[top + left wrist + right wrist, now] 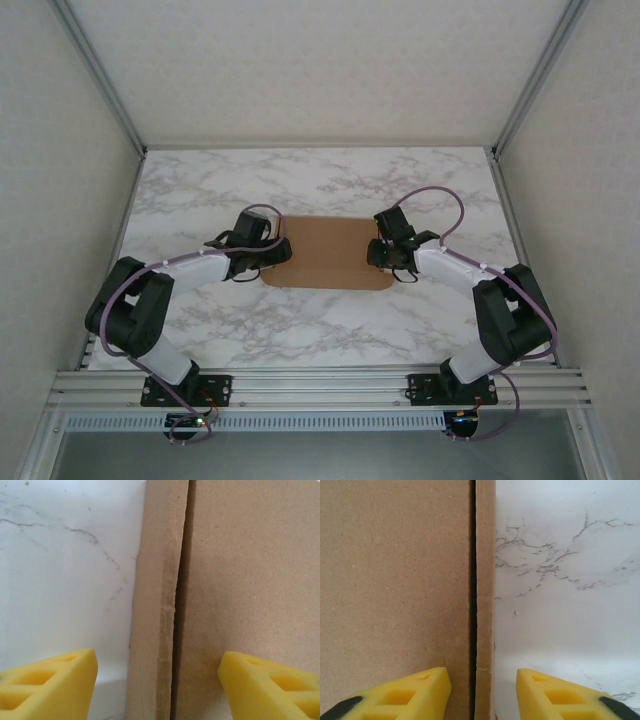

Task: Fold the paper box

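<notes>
The paper box lies in the middle of the frame on the marble counter. At its left edge is the left end effector, spread, with one finger over the counter and one over the cardboard. The side strip between them touches neither. The right end effector is spread the same way across the right edge strip.

A robotics lab cell: marble-patterned bench walled by plain white panels in an aluminium extrusion frame, left arm and right arm bolted to its rail
</notes>
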Controlling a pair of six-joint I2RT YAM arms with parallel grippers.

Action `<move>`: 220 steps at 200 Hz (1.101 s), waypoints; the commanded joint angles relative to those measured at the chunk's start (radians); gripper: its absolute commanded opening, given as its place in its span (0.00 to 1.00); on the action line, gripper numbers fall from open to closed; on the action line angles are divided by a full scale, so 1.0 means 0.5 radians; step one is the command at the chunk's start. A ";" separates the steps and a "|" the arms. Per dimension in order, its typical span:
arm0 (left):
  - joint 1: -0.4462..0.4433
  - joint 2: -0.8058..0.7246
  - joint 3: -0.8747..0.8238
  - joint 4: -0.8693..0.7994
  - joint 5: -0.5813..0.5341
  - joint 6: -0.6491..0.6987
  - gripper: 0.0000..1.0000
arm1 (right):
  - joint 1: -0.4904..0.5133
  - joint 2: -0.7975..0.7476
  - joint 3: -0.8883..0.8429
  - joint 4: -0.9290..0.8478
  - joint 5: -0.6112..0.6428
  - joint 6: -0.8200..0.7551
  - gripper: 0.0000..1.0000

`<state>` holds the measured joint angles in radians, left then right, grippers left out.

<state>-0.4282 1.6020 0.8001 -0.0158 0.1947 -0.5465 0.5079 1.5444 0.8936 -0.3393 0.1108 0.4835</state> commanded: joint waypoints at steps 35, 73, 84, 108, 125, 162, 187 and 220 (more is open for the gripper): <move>-0.030 0.149 -0.091 -0.107 0.083 -0.060 0.65 | 0.024 0.072 -0.104 -0.112 -0.171 0.021 0.41; -0.045 0.153 -0.094 -0.099 0.090 -0.058 0.66 | 0.024 0.057 -0.110 -0.104 -0.203 0.031 0.40; -0.045 0.155 -0.091 -0.101 0.094 -0.058 0.66 | 0.023 0.030 -0.124 -0.096 -0.201 0.033 0.40; -0.046 0.147 -0.097 -0.094 0.079 -0.062 0.63 | 0.021 -0.015 -0.135 -0.095 -0.193 0.033 0.39; -0.046 0.148 -0.106 -0.084 0.040 -0.067 0.61 | 0.024 -0.024 -0.135 -0.104 -0.196 0.027 0.39; -0.044 0.122 -0.122 -0.066 0.043 -0.052 0.54 | 0.022 -0.021 -0.156 -0.094 -0.209 0.029 0.39; -0.046 0.072 -0.165 -0.022 0.127 -0.069 0.50 | 0.023 -0.045 -0.202 -0.056 -0.219 0.045 0.38; -0.058 -0.113 -0.197 -0.058 0.153 -0.117 0.50 | 0.022 -0.062 -0.208 -0.062 -0.214 0.044 0.38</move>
<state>-0.4305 1.5829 0.7425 0.1009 0.2207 -0.6003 0.5064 1.4960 0.8310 -0.2832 0.0822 0.4988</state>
